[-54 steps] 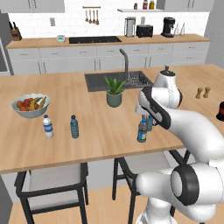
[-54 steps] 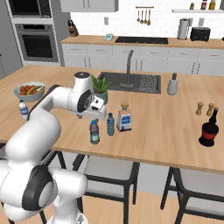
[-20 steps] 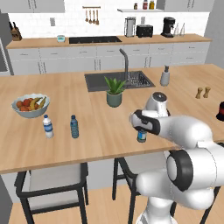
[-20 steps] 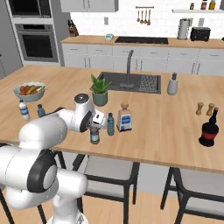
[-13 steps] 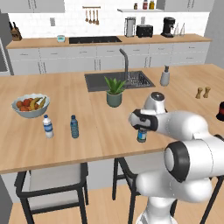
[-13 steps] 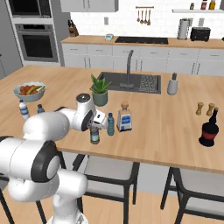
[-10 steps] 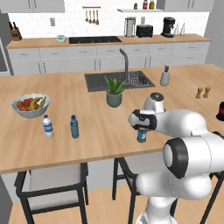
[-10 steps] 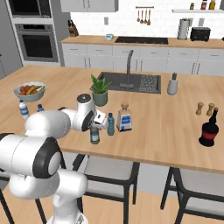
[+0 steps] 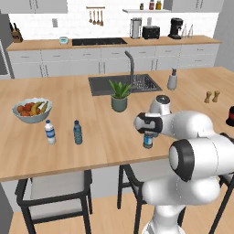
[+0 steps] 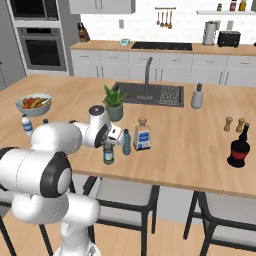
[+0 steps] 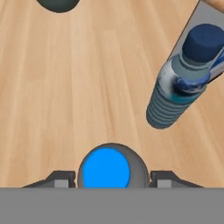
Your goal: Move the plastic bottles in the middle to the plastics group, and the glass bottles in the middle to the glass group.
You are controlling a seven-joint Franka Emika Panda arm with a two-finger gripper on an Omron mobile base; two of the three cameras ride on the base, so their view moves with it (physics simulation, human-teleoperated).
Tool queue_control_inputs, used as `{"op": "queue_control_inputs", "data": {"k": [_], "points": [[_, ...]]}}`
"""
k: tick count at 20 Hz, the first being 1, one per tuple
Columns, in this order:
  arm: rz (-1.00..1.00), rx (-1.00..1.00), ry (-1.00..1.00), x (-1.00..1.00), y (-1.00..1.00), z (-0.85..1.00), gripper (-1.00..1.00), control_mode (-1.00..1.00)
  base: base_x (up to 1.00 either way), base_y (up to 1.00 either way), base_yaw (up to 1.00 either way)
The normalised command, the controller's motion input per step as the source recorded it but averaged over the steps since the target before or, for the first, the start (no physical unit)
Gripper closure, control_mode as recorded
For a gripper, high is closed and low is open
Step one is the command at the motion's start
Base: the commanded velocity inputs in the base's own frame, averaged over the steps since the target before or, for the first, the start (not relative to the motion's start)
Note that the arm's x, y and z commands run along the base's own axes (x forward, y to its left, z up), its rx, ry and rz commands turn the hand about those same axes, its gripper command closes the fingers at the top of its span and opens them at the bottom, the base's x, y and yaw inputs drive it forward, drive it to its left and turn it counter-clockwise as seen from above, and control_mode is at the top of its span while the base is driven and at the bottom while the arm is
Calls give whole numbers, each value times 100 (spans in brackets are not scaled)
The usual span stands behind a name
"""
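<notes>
Standing upright near the front edge of the bench (image 9: 68,151), at centre right of the left base view: a small dark grey-blue bottle (image 9: 148,140) with a bright blue cap. In the hand view, showing as a blue disc ringed in grey at bottom centre (image 11: 106,170), seen straight down.

Hanging directly over that bottle: the end effector (image 9: 149,129), fingertips (image 11: 59,178) flanking the cap on both sides, close to it but with contact not discernible; whether pinching or merely bracketing, cannot tell.

Standing just beside, at upper right of the hand view: a lighter translucent blue bottle (image 11: 183,78) with a navy cap, ribbed body and label band; in the right base view, just right of the end effector (image 10: 127,142). Next to it, a clear glass bottle (image 10: 143,134) with a cork-coloured top.

Resting further left on the bench: two small blue-capped bottles, one white-labelled (image 9: 50,132), one blue-tinted (image 9: 77,132). Sitting behind them: a bowl (image 9: 19,115) holding fruit (image 9: 34,108). Standing mid-bench: a potted plant (image 9: 119,95).
</notes>
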Motion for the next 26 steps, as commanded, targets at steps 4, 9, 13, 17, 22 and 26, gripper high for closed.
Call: {"op": "queue_control_inputs", "data": {"k": [4, 9, 13, 17, 22, 26], "points": [[0, 0, 0, 0, 0, 0, 100, -100, 0, 0, 0], [3, -1, -7, -31, 13, -1, 100, -100, 0, 0, 0], [21, 0, -5, -27, 41, 9, 100, -100, 0, 0, 0], [21, 1, 0, -3, 49, 30, 100, -100, 0, 0, 0], [19, 2, 10, 1, 58, 30, 100, -100, 0, 0, 0], [16, 0, 6, 3, 84, 12, 100, -100, 0, 0, 0]]}}
